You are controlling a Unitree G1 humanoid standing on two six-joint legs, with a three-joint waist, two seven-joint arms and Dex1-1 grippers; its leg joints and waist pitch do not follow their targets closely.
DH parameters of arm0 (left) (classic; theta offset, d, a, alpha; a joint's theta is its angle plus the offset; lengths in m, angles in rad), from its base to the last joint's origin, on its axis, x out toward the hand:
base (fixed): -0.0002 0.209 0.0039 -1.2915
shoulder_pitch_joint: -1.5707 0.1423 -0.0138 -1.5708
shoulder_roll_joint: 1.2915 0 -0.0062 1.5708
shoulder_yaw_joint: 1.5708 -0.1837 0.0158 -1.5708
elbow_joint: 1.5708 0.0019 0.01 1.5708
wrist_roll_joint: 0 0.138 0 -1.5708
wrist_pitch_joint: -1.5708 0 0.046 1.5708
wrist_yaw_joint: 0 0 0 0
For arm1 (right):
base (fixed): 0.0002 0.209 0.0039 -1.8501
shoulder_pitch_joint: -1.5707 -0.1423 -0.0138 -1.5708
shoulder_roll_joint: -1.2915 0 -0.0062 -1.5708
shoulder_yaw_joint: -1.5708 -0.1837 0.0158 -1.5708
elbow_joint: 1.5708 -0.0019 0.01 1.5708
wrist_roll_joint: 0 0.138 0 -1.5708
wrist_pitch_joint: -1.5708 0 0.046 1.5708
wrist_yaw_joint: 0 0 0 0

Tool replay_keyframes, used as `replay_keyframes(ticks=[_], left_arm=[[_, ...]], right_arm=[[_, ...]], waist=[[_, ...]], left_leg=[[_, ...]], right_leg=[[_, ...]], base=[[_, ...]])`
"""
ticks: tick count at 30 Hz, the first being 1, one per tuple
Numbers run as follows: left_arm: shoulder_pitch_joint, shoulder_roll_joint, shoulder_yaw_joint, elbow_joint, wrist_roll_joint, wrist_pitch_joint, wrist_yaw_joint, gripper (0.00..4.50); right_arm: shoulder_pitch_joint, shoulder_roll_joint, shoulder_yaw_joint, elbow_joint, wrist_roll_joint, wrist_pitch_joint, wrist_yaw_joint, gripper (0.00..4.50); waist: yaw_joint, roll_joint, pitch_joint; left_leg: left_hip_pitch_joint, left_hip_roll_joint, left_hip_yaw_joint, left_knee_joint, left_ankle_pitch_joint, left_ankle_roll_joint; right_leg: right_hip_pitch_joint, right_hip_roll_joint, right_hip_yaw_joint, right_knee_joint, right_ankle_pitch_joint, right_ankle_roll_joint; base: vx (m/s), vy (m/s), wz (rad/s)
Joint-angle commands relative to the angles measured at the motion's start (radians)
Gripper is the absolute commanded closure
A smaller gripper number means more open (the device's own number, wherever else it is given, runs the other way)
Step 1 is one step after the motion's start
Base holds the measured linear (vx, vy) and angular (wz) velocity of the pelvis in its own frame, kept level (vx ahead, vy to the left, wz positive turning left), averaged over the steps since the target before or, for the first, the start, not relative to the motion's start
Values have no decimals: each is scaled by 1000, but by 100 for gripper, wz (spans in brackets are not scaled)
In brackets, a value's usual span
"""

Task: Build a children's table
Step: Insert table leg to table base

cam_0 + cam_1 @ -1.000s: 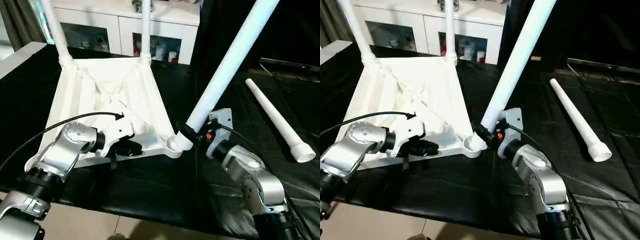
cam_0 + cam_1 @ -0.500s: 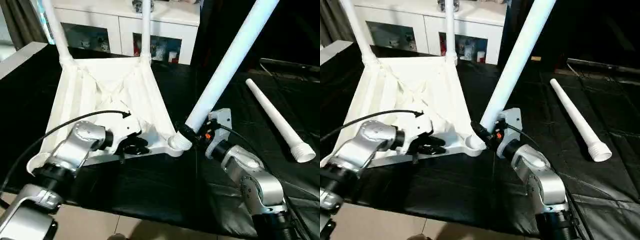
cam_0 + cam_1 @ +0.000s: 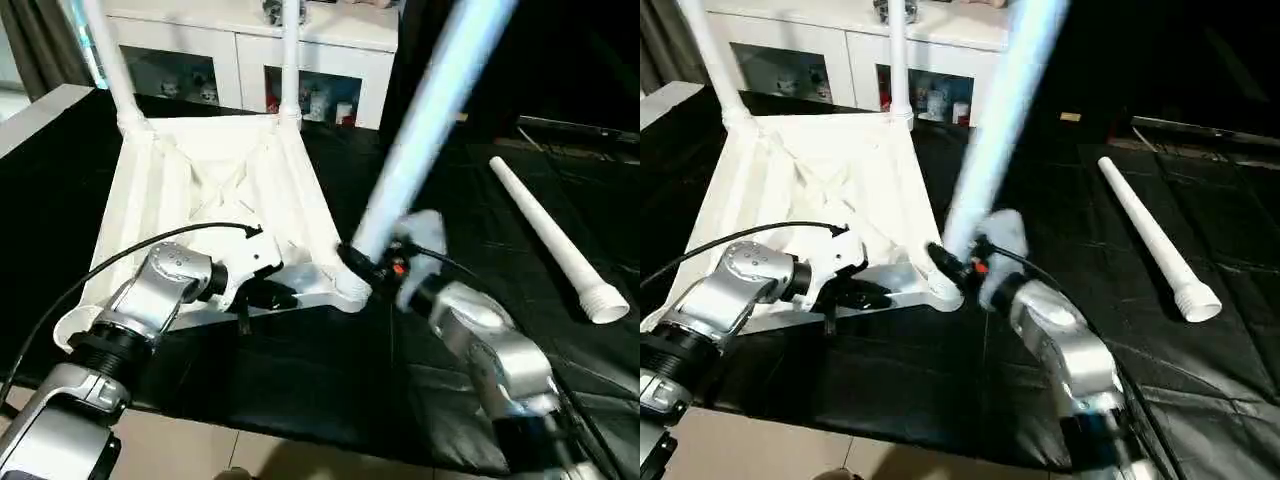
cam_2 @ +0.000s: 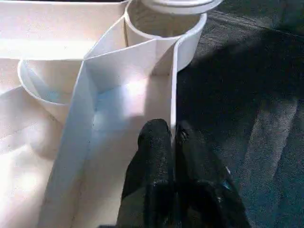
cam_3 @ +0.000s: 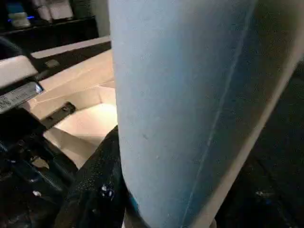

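Two legs (image 3: 110,60) upright in far sockets of overturned white tabletop (image 3: 200,190) on black cloth (image 3: 300,370). Third leg (image 3: 420,130) gripped by right gripper (image 3: 365,268) at near socket (image 3: 350,290). Left gripper (image 4: 173,142) pinching tabletop's rim. Fourth leg (image 3: 555,240) lying apart.

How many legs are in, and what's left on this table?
Two legs stand upright in the far corner sockets of the upside-down table top. The right gripper holds a third leg tilted over the near corner socket, while the left gripper pinches the top's rim. The fourth leg lies loose on the black cloth.
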Motion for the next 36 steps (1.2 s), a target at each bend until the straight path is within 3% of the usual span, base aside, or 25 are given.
replay_keyframes(ticks=[1,3,4,6,7,10,20,26,36], left_arm=[[-17,16,-4,16,19,-12,1,450],[-16,20,-4,20,22,-16,-2,450],[-18,19,0,24,20,-14,-6,450],[-22,17,4,29,23,-15,-5,450],[-23,18,3,30,27,-18,-3,450],[-31,23,9,38,30,-22,4,450],[-25,28,18,34,25,-27,-3,450],[-5,47,16,-8,13,-35,-44,450],[-3,46,14,-2,21,-32,-35,450]], right_arm=[[-28,-3,-5,41,-11,-41,10,259],[-46,-2,-12,78,-9,-58,22,259],[-53,-2,-17,91,0,-58,34,259],[-68,-6,-26,118,16,-54,62,259],[-74,-8,-28,128,20,-53,71,259],[-93,-13,-34,170,35,-48,106,259],[-74,-34,-13,270,0,-144,175,259],[-98,-9,-43,349,6,-180,162,259],[-125,-11,38,441,-32,-178,260,259]], waist=[[1,16,-65],[0,14,-64],[-1,8,-65],[0,8,-66],[0,3,-65],[1,8,-63],[3,6,-66],[2,7,-67],[-3,1,-65]], left_leg=[[31,4,14,-68,-168,-45],[30,4,14,-68,-152,-40],[30,3,16,-67,-149,-35],[28,3,16,-65,-135,-20],[27,4,17,-66,-134,-16],[28,5,17,-66,-139,-8],[27,5,17,-64,-128,1],[27,6,17,-64,-127,6],[27,7,18,-66,-136,13]], right_leg=[[31,-37,14,-65,157,-220],[32,-37,13,-63,170,-223],[33,-36,14,-63,177,-225],[35,-37,13,-62,186,-232],[35,-37,13,-63,184,-232],[32,-39,13,-63,162,-237],[34,-39,11,-61,184,-248],[33,-39,11,-60,177,-256],[32,-39,11,-62,159,-259]], base=[[0,0,0],[0,0,0],[0,0,0],[0,0,0],[0,0,0],[0,0,0],[0,0,0],[0,0,0],[0,0,0]])
